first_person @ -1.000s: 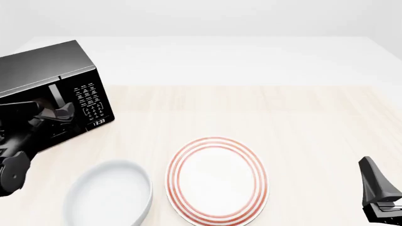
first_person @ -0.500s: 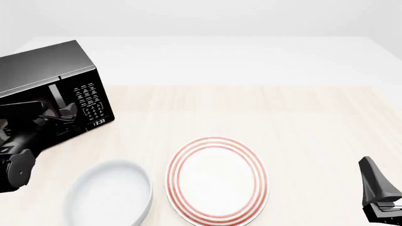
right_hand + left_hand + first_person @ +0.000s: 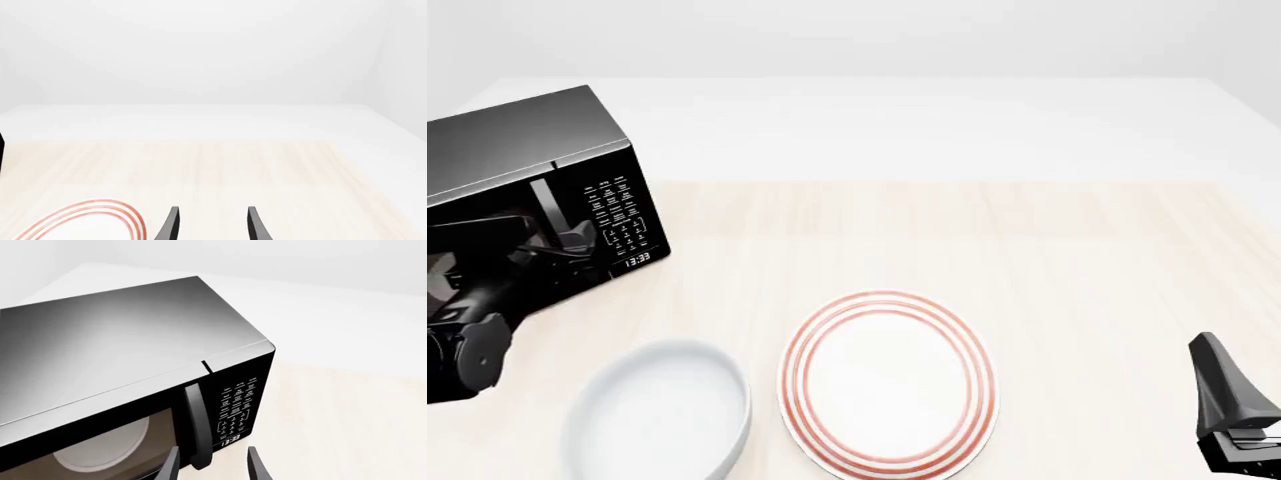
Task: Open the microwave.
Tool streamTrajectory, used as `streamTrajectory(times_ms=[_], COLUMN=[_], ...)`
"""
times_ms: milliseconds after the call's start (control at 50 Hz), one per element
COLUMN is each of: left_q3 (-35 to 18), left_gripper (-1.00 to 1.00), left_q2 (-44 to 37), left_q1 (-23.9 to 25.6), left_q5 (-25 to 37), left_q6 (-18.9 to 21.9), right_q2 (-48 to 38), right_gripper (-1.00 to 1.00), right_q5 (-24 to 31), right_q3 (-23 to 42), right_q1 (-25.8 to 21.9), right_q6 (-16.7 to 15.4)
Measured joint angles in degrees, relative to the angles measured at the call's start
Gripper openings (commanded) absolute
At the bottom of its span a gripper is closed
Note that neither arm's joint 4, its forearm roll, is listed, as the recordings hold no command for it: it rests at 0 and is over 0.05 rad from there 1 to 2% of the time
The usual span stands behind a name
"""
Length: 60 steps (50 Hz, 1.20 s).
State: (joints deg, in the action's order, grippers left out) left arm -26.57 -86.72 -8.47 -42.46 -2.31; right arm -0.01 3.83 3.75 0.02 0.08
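Pale wood covers the bench (image 3: 1068,250), which fades to white at its far edge under a plain white backdrop. At the far left sits the microwave (image 3: 527,150), a glossy black box with its door shut, its keypad (image 3: 617,215) and lit clock (image 3: 637,260) facing the near right.

The left claw (image 3: 212,467) is spread wide, one finger (image 3: 170,467) in front of the glass door and the other on the keypad side, so that the lower end of the upright handle (image 3: 197,427) stands between them. Whether either finger touches the handle cannot be told from the wrist view. Through the glass the pale turntable (image 3: 107,447) shows dimly. In the front view the same claw (image 3: 561,245) is a dark mass against the microwave's front.

The right claw (image 3: 212,225) is also spread open and holds nothing; it hangs over bare wood at the near right (image 3: 1228,425), with the red-ringed plate (image 3: 888,380) to its left. A white bowl (image 3: 661,415) lies just left of the plate, near the front edge.

Compared with half a second ago, the left arm has crept a little further toward the microwave, its dark joint at the left edge sitting slightly more to the right. The microwave, plate, bowl and right claw have not shifted.
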Motion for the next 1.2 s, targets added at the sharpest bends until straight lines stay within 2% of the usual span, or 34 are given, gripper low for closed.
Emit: streamTrajectory(times_ms=[1200], left_q3=[-4.3], left_gripper=[1.00], left_q2=[-9.5], left_q1=[-0.4], left_q5=[-2.4], left_q6=[-0.8], right_q2=[0.0], right_gripper=[1.00], right_q5=[0.0], right_q3=[0.0], right_q1=[0.0], right_q6=[0.0])
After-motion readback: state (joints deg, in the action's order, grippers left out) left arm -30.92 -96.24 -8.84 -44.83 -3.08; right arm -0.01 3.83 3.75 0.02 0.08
